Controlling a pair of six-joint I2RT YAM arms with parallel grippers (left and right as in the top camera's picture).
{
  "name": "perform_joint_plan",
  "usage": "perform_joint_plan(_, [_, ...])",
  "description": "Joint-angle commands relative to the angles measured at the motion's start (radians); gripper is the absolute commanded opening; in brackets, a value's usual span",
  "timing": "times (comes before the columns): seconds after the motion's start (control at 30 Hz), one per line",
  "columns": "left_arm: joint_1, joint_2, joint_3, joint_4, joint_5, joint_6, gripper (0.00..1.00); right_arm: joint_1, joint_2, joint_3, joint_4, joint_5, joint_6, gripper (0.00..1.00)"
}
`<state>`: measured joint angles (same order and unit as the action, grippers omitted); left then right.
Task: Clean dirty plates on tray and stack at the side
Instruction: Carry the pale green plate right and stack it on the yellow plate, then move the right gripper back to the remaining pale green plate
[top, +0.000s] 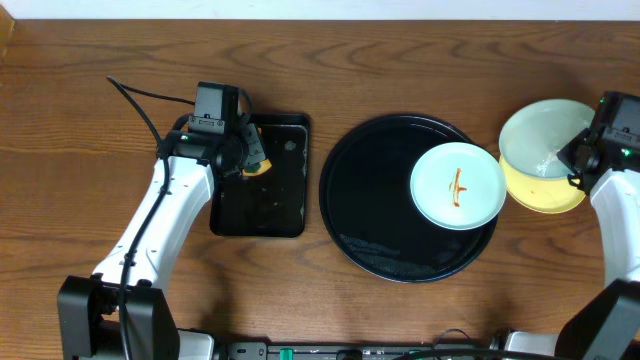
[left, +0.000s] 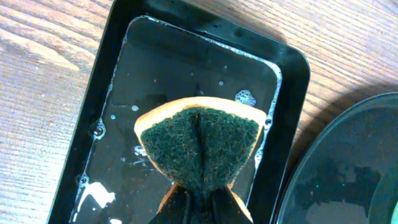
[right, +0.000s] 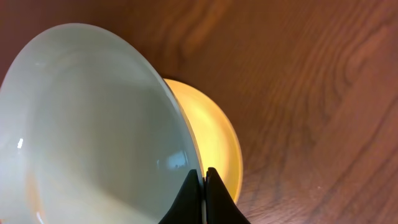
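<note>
round tray (top: 365, 190): smeared plate (top: 458, 186) lying on its right part, not yet wiped.
left gripper (left: 200, 194): clamped on sponge (left: 199, 146), held over soap tray (left: 292, 68), likely for wetting.
right gripper (right: 204, 182): pinched shut on clean plate (right: 87, 124) rim, plate tilted over yellow plate (right: 214, 134) for stacking.

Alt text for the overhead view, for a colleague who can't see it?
A smeared blue-green plate sits on the round black tray. The right gripper is shut on the rim of a second blue-green plate, over a yellow plate beside the tray; the left gripper holds a sponge over the rectangular tray.
</note>
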<state>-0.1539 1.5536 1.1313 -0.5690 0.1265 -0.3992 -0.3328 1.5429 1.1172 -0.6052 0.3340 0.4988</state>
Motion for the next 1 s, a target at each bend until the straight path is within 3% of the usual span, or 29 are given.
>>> perform_joint_plan(0.0, [0.003,-0.005,-0.011,0.001,-0.011,-0.005,0.08,-0.026,0.042,-0.001,0.003,-0.014,0.028,0.02])
perform_joint_plan(0.2, [0.003,-0.005,-0.011,0.001,-0.011,-0.005,0.08,-0.026,0.068,-0.001,-0.019,-0.127,0.024,0.18])
perform_joint_plan(0.3, [0.003,-0.005,-0.011,0.001,-0.011,-0.005,0.08,-0.025,0.068,-0.001,-0.043,-0.207,0.017,0.20])
perform_joint_plan(0.53, [0.003,-0.005,-0.011,0.001,-0.011,-0.005,0.08,-0.007,0.068,-0.001,-0.116,-0.486,-0.180,0.26])
perform_joint_plan(0.63, [0.003,-0.005,-0.011,0.001,-0.011,-0.005,0.08,0.003,0.068,-0.001,-0.171,-0.556,-0.236,0.44])
perform_joint_plan(0.97, [0.003,-0.005,-0.011,0.001,-0.011,-0.005,0.08,0.061,0.068,-0.055,-0.285,-0.579,-0.337,0.52])
